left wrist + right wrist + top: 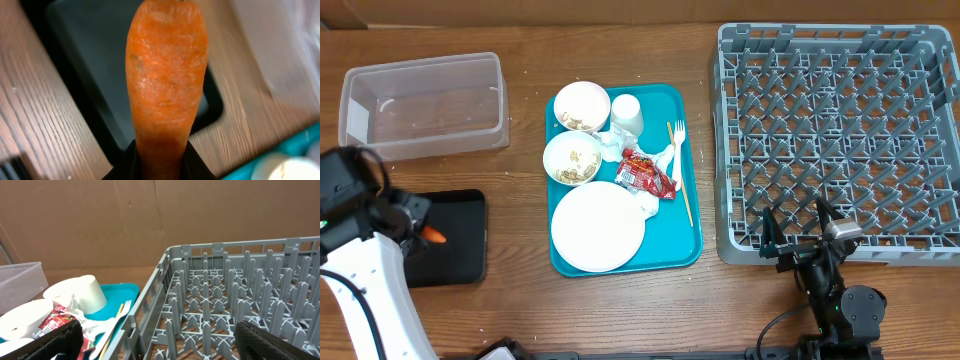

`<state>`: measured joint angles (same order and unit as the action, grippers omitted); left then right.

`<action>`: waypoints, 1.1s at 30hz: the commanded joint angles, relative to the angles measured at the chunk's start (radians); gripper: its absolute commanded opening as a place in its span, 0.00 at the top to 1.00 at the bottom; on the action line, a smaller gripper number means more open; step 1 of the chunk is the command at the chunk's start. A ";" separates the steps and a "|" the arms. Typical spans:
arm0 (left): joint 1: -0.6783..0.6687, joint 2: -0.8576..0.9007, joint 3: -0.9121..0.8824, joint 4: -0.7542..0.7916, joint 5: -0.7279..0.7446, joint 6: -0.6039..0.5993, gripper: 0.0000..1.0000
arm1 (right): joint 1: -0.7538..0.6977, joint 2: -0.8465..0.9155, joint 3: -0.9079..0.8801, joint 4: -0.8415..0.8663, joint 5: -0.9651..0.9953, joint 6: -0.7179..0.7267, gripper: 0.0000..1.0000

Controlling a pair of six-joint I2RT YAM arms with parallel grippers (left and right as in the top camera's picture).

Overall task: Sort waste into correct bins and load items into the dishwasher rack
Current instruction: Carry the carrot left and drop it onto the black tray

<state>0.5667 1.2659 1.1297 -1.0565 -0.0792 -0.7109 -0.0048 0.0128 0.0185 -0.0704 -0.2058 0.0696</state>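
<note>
My left gripper (423, 232) is shut on an orange carrot (165, 80) and holds it over the shallow black tray (460, 240); only the carrot's tip (437, 237) shows from overhead. The clear tub (425, 103) stands behind it. On the teal tray (688, 160) lie a large white plate (597, 227), two small bowls with food scraps (581, 106) (572, 158), a white cup (627, 114), crumpled napkins (645, 198), a red wrapper (647, 174), a white fork (677, 150) and a wooden stick (682, 190). My right gripper (796, 232) is open at the front edge of the grey dishwasher rack (835, 135).
The right wrist view looks across the rack's upright pegs (225, 300), with the cup (82, 294), fork (117, 317) and wrapper (55, 319) to its left. Cardboard walls stand behind the table.
</note>
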 commanded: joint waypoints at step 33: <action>-0.099 -0.134 -0.066 0.248 0.462 0.355 0.15 | 0.005 -0.010 -0.010 0.005 0.003 -0.007 0.00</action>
<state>0.5762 1.2106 1.0340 -0.8375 0.2295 -0.5484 -0.0048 0.0128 0.0185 -0.0704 -0.2054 0.0696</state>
